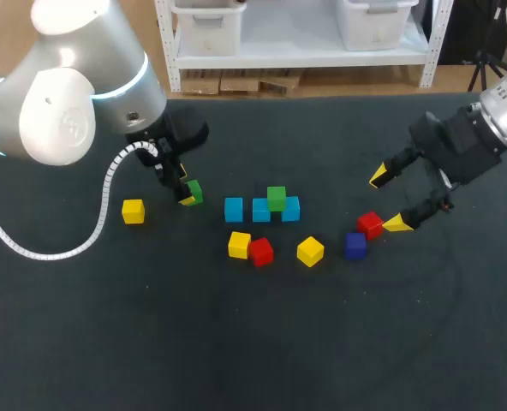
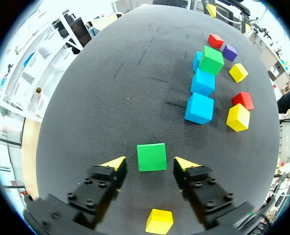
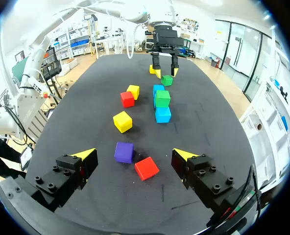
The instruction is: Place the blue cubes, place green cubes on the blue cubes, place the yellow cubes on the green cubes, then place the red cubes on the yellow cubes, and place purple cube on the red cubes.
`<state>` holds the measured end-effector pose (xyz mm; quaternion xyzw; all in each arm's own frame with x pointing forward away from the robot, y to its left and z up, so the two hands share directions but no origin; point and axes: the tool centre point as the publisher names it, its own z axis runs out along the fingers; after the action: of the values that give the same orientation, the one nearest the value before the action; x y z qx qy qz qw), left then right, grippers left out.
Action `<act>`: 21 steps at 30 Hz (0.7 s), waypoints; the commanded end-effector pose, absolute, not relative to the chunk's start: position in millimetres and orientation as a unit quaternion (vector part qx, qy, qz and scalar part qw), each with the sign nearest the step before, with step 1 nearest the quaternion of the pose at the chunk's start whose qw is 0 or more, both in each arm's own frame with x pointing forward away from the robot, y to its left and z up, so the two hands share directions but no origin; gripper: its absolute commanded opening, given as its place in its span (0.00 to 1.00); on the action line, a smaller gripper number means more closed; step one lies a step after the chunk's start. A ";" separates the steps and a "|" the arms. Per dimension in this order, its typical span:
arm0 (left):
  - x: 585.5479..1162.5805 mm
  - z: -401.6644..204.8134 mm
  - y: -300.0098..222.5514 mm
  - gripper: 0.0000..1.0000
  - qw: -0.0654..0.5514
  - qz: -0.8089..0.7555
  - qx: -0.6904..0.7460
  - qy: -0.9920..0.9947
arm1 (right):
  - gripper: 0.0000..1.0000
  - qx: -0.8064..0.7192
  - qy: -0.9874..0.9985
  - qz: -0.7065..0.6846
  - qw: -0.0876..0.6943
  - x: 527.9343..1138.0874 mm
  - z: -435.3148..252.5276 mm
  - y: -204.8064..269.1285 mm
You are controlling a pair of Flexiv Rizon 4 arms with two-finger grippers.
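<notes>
Green cube point(image 1: 195, 192) partly hidden by left end effector point(image 1: 186, 190).

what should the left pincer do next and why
Probably close the left pincer on the loose green cube: it sits on the table between the open yellow tips, gaps on both sides, and only one other green cube tops the blue cube row so far.

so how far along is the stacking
Done: three blue cubes in a row, one green cube on top. In hand: left tool open around a second green cube, not yet gripping. Left: that green, three yellow cubes, two red cubes, the purple cube, all loose.
</notes>
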<state>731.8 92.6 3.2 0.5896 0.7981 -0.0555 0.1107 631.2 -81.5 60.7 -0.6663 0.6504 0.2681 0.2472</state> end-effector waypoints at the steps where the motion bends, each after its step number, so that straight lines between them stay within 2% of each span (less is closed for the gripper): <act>1: 734.1 1.8 90.5 0.25 0.107 -0.053 0.590 0.798 | 1.00 -0.666 0.650 0.269 0.247 632.0 60.2 -81.3; 3: 733.9 0.9 89.9 0.22 0.106 -0.054 0.590 0.799 | 1.00 -0.666 0.650 0.269 0.247 632.0 60.2 -81.3; 7: 733.5 -0.6 89.6 0.24 0.106 -0.056 0.588 0.800 | 1.00 -0.666 0.650 0.269 0.247 632.0 60.2 -81.3; 9: 733.4 -0.9 89.4 0.21 0.106 -0.056 0.587 0.800 | 1.00 -0.666 0.650 0.269 0.247 632.0 60.2 -81.3; 11: 733.4 -1.1 89.3 0.00 0.107 -0.055 0.587 0.801 | 1.00 -0.666 0.650 0.269 0.247 632.0 60.2 -81.3; 21: 713.4 33.9 79.3 0.00 0.134 -0.052 0.608 0.781 | 1.00 -0.666 0.650 0.269 0.247 632.0 60.2 -81.3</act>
<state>730.2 75.7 20.5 0.6055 0.7842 -0.0554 0.1241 631.2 -81.5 60.8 -0.6663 0.6504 0.2681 0.2472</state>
